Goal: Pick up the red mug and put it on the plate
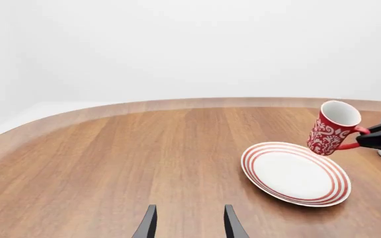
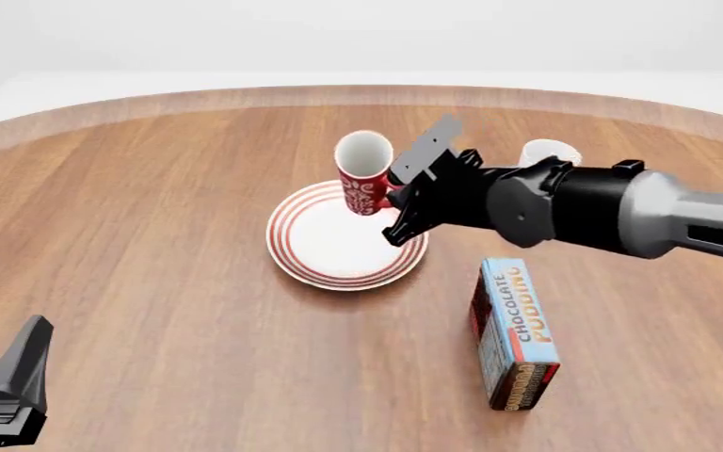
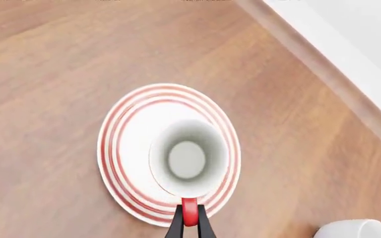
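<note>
The red mug (image 2: 364, 175) with a white pattern hangs tilted above the far right part of the plate (image 2: 324, 254), clear of it. My right gripper (image 2: 393, 193) is shut on its red loop handle (image 3: 188, 212). In the right wrist view I look down into the mug's white inside (image 3: 188, 158), with the plate's red rings (image 3: 121, 130) around it. The left wrist view shows the mug (image 1: 331, 128) above the plate's (image 1: 295, 173) far edge. My left gripper (image 1: 189, 223) is open and empty, low at the near left of the table (image 2: 4, 391).
A plain white mug (image 2: 546, 153) stands behind the right arm, far right of the plate; it also shows in the right wrist view (image 3: 356, 230). A chocolate pudding box (image 2: 516, 331) lies near right of the plate. The wooden table's curved edge (image 2: 336, 92) runs along the far side.
</note>
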Controlling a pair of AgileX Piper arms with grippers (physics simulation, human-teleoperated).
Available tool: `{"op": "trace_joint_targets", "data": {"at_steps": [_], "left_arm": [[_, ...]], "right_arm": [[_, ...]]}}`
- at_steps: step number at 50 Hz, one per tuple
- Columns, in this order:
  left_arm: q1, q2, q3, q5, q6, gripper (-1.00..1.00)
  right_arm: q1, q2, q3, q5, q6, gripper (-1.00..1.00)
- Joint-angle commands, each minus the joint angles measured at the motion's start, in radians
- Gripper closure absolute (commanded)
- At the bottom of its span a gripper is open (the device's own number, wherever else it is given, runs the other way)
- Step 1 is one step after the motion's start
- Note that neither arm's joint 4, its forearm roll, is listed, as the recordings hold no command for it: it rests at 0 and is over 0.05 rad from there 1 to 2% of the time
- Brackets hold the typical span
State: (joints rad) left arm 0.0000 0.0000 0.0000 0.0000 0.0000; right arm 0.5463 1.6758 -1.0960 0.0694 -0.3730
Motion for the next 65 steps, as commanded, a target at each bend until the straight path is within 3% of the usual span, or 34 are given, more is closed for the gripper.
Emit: {"op": "trace_joint_targets", "data": {"at_steps": [1,29,65], "left_arm": [[0.000,0.000,0.000,0.000,0.000,-1.00],[0.000,0.000,0.000,0.000,0.000,-1.00],[0.000,0.000,0.000,0.000,0.000,-1.00]], "right_arm": [[0.017,0.081,-0.056,-0.028,0.003,1.00],[0.003,0.215,-0.139,-0.068,0.011,1.00],[-0.007,0.324,-0.166,-0.112,0.036,1.00]]}}
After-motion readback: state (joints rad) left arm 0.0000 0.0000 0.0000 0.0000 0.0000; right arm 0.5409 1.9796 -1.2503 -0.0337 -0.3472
